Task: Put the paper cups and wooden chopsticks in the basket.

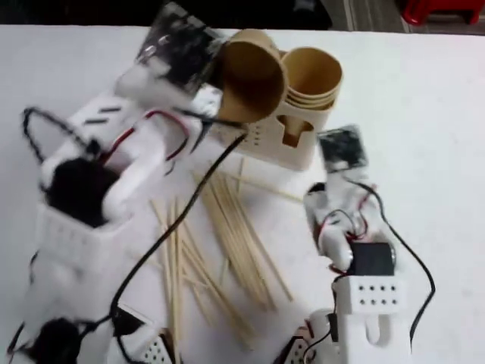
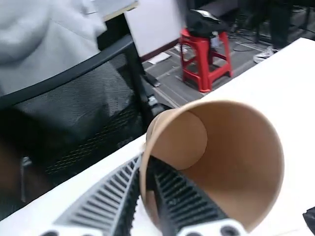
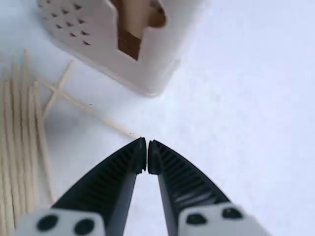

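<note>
Basket (image 1: 297, 150) is partly hidden by the tilted paper cup (image 1: 250, 80) pinched in the raised left gripper (image 2: 146, 166); the right gripper (image 3: 147, 148) is closed, empty.

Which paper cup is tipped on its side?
The paper cup clamped by its rim in the left gripper, mouth facing sideways. The other cups stand stacked upright in the basket.

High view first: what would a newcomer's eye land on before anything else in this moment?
The tan paper cup tipped on its side, pinched by its rim in the left gripper, close to the white perforated basket that holds a stack of tan paper cups. Next, the pale wooden chopsticks strewn over the white table in front of the basket, with the shut right gripper low over the table nearby.
</note>
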Robot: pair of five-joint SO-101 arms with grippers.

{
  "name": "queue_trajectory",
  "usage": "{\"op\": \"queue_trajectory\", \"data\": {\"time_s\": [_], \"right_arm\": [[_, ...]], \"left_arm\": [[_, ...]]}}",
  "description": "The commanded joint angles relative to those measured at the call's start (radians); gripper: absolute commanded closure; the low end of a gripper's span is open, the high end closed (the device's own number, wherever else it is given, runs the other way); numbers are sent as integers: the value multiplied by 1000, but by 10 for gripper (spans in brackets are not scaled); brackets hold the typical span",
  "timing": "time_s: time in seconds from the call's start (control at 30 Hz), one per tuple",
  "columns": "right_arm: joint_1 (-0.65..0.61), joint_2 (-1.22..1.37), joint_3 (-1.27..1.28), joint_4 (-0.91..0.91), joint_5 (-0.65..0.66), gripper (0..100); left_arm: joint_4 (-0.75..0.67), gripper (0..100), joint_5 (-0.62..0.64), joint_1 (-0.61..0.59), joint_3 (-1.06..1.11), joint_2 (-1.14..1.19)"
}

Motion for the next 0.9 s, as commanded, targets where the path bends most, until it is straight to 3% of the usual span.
{"op": "queue_trajectory", "data": {"time_s": [0.0, 0.27, 0.7, 0.87], "right_arm": [[131, -61, 49, -47, -98, 981], [203, -62, 161, -180, -123, 981], [202, -59, 170, -188, -123, 981], [166, -59, 172, -183, -115, 981]], "left_arm": [[26, 979, 11, 71, -212, 153], [35, 979, 11, 105, -439, 418], [71, 970, 11, 122, -651, 694], [68, 788, 55, 110, -736, 774]]}}
